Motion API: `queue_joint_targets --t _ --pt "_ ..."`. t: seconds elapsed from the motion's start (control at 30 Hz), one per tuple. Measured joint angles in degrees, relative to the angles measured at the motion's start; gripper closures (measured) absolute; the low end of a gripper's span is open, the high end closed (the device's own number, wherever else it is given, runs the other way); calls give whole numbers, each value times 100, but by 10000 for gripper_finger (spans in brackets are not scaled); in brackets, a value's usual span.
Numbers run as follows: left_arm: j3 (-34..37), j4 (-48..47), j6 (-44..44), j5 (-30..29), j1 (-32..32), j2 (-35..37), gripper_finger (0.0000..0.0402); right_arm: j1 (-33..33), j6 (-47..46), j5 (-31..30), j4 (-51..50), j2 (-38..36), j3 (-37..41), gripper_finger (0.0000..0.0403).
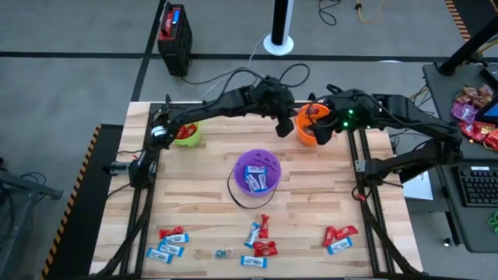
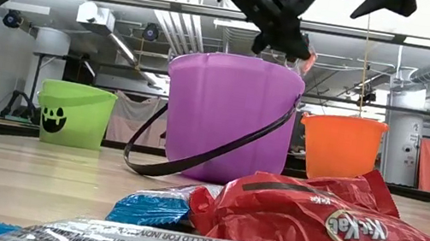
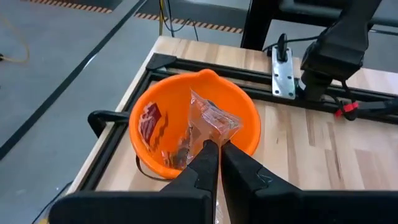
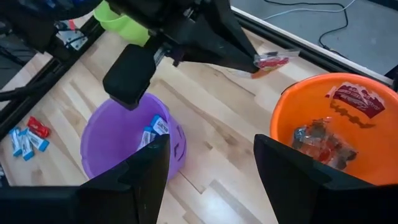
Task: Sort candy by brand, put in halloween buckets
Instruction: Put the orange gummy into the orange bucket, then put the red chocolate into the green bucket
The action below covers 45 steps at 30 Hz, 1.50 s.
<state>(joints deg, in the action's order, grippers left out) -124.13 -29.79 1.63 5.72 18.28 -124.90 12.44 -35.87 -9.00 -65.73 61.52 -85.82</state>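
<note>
At the far left of my wooden slatted table (image 1: 202, 179) stands the lime green round plastic bucket (image 1: 187, 133) holding red pieces. My left gripper (image 3: 217, 148) reaches across to the orange round plastic bucket (image 3: 149, 146), its fingers pinched tight on a clear crinkly candy wrapper (image 3: 208, 121) held over the bucket's opening. In the middle sits the purple round plastic bucket (image 1: 257, 172) with a thin black handle, blue-and-white pieces inside. My right gripper (image 4: 211, 165) hovers high at the right side of the orange bucket, fingers spread wide, holding nothing. Along the near edge lie loose red and light-blue wrapped candy pieces (image 1: 261, 240).
</note>
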Motion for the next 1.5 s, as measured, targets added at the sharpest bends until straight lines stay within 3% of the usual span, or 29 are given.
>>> queue_joint_targets --t 0.43,0.83,1.2,1.3,1.43,1.5 --pt "-1 1200 173 291 2 -715 401 -19 140 2 482 -110 0 179" --pt "-73 1432 290 214 20 -1131 401 -19 156 0 476 -110 0 179" --pt "-75 1353 141 232 101 -1155 331 -19 138 35 469 -99 0 179" --pt "-290 797 -59 256 101 -1070 317 -19 -40 395 336 -116 0 179" --pt "-1110 -858 251 268 85 -796 312 -85 -479 1481 -177 -173 0 179" --pt "-723 -1189 445 214 84 -219 312 -282 -810 1816 -610 -178 5 179"
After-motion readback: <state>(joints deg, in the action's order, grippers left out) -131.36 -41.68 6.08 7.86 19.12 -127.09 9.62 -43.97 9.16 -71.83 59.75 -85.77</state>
